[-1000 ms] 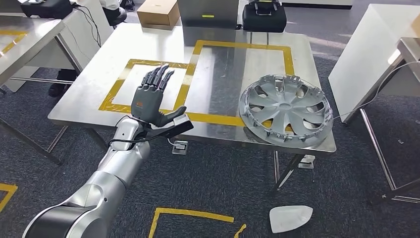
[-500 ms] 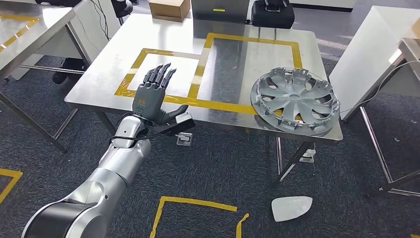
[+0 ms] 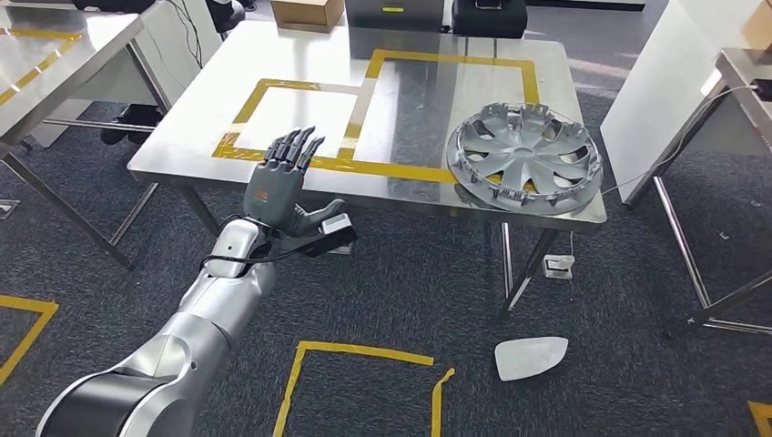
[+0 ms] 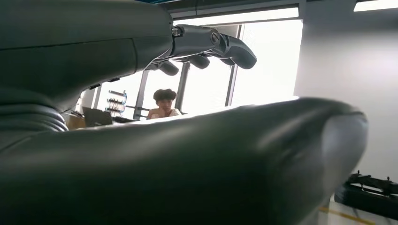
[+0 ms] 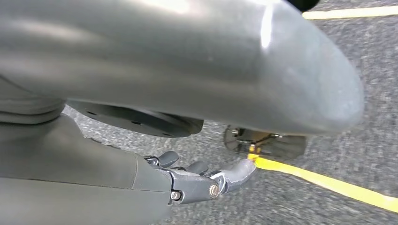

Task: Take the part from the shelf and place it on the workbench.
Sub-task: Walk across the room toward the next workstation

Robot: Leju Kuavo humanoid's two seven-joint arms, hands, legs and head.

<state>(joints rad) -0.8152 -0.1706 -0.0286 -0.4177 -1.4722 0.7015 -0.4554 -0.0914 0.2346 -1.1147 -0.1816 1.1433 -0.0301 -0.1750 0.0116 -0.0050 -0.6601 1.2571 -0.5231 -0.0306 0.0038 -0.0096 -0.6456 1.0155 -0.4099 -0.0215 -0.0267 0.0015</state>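
The part, a silver wheel cover [image 3: 525, 157], lies flat on the right front corner of the steel workbench [image 3: 300, 64], partly over a yellow tape outline. My left hand [image 3: 282, 187] is raised in front of the bench's near edge, well left of the cover, with fingers spread upward and nothing in it. The left wrist view looks along its thick thumb [image 4: 187, 154] and bent fingers [image 4: 206, 44], which hold nothing. In the right wrist view my right hand [image 5: 202, 180] hangs over the carpet with loosely extended fingers, empty.
A cardboard box [image 3: 308, 11] and a black case [image 3: 489, 16] stand behind the bench. Another steel table [image 3: 55, 55] is at the left, a white cabinet [image 3: 674, 82] at the right. A white piece [image 3: 531, 356] lies on the carpet by yellow floor tape [image 3: 364, 355]. A person [image 4: 164, 101] sits far off.
The whole picture has shifted, so the camera has moved: the bench now sits higher and farther. My left hand, earlier over the bench's front, is now in front of its edge. The wheel cover stays put.
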